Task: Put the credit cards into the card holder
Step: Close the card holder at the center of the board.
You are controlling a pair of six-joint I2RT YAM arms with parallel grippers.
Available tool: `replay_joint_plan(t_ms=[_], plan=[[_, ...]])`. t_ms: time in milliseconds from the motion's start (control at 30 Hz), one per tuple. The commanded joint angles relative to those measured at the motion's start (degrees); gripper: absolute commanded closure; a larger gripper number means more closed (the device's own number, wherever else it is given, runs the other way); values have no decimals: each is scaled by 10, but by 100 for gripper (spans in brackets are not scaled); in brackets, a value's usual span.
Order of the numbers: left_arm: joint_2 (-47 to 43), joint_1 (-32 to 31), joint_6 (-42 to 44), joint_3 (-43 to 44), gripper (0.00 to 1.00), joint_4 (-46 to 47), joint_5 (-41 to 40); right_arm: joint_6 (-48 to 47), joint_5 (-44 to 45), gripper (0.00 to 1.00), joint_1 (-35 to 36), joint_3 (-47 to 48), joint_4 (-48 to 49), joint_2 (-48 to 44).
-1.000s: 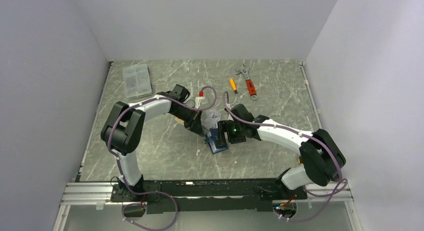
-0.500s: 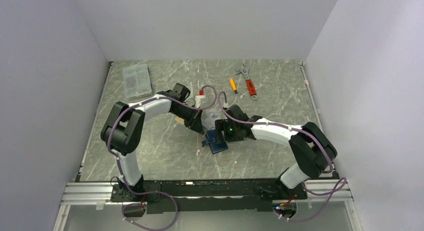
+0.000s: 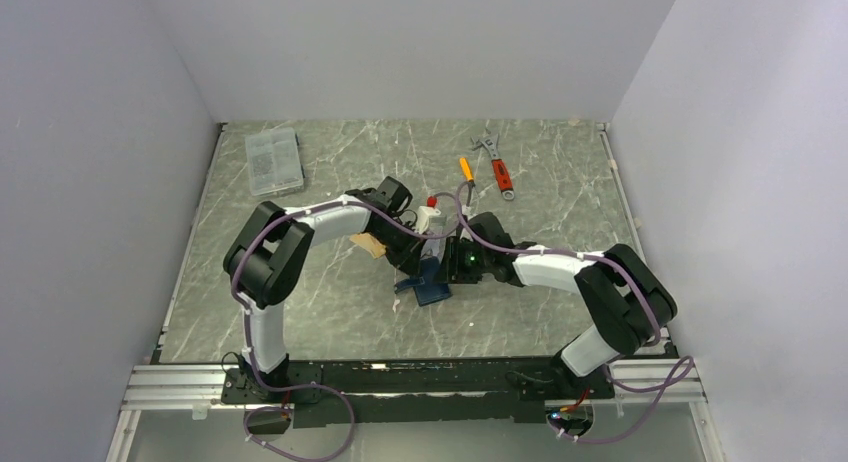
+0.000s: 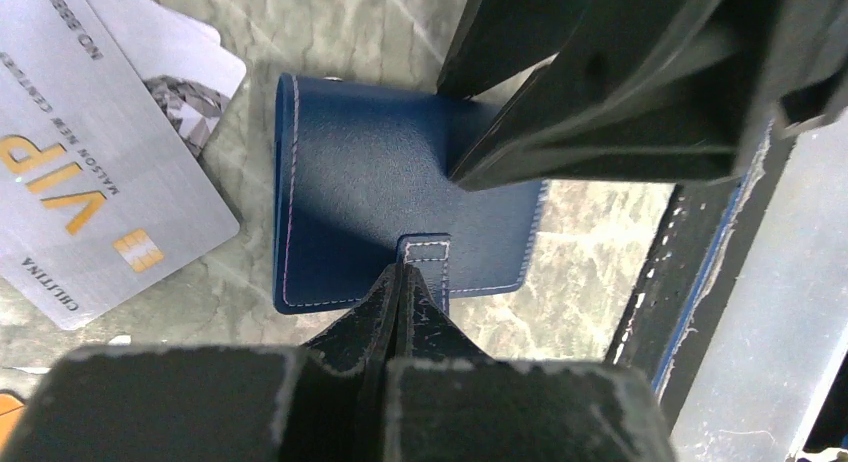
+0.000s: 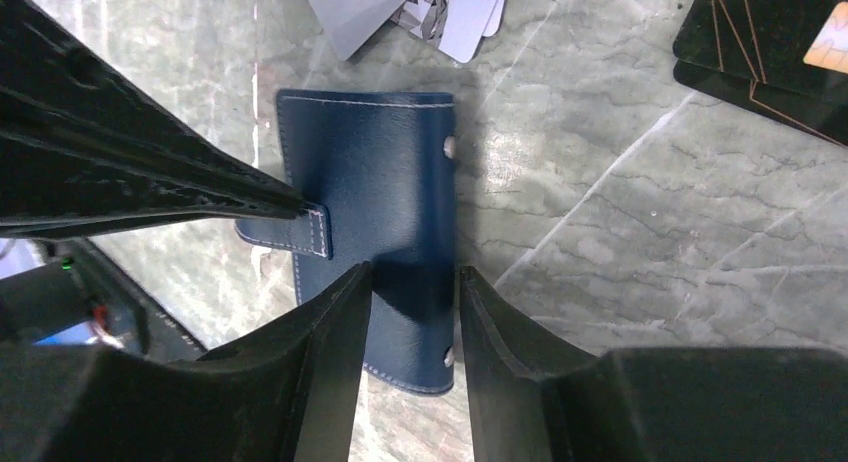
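Pinching the snap tab of the card holder, our left gripper has its fingers pressed together on that small flap. We see the navy holder lying folded and flat on the marble table, between the two arms' wrists. Our right gripper hangs directly over one end of the holder with its fingers slightly spread, blue leather showing in the gap; we cannot tell whether the tips touch it. Silvery credit cards lie just beside the holder, one overlapping another, and we see black cards stacked farther off on the stone.
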Motion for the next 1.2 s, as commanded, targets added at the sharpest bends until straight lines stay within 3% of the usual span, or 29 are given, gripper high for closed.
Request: replay_joint_plan(t_ms=[0,367,700,800,833,900,933,1167], plan=[[0,-11,38,-11,100,-18,-71,3,-68,60,-33,-45,17,24],[-26,-30,48,-54,100,-11,-124,66,-320,57,-136,-91,214,127],[-21,-37,37,-55,100,-4,-117,108,-362,56,-125,-63,269,158],[-28,-36,38,-42,100,-17,-101,85,-341,63,-111,-35,221,155],[-32,-30,38,-33,100,-26,-89,80,-333,69,-110,-30,199,148],[-41,-11,43,0,100,-57,-49,55,-298,96,-112,-21,135,110],[-46,1,47,21,100,-79,-31,38,-270,100,-113,-14,92,82],[-82,117,63,175,100,-224,94,-72,-63,100,-107,72,-238,-110]])
